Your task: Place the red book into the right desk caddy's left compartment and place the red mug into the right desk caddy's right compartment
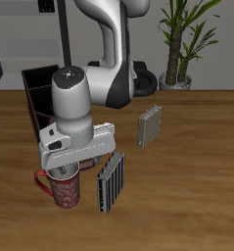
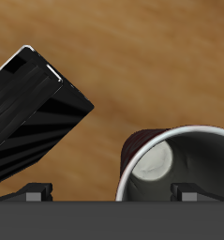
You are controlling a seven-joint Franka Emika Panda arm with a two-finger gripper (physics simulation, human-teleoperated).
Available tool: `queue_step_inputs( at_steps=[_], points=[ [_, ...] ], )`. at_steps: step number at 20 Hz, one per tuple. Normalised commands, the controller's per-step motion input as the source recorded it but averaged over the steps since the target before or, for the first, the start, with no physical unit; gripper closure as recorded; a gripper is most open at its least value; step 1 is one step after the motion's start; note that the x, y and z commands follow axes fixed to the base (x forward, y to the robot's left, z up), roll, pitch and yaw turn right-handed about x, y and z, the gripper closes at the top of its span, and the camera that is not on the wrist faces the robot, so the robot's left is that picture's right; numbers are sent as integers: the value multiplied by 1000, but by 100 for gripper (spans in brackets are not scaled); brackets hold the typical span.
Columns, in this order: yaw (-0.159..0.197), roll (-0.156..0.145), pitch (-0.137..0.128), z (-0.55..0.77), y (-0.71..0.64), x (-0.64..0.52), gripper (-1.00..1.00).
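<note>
Hovering over the red mug (image 1: 64, 186) w/ gripper (image 1: 74, 165) apparently lined up to grab the rim; grip state unclear.

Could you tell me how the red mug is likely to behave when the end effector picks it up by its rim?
The red mug stands upright with a smooth, round rim, so it may slip or swing in a rim grip. Its handle sits to one side, which could tilt it. It looks rigid, so it should not deform. The grey-striped book stands close by and might get bumped.
</note>
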Motion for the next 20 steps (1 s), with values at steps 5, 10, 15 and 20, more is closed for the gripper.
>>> queue_step_inputs(
  at_steps=[5,10,15,20],
  points=[
    [-35,-21,9,-108,-51,41,100],
    [-28,-21,-13,59,-69,2,100],
    [-29,-16,-15,75,-45,0,100],
    [-5,-43,-35,223,-21,-26,100]
  ],
)
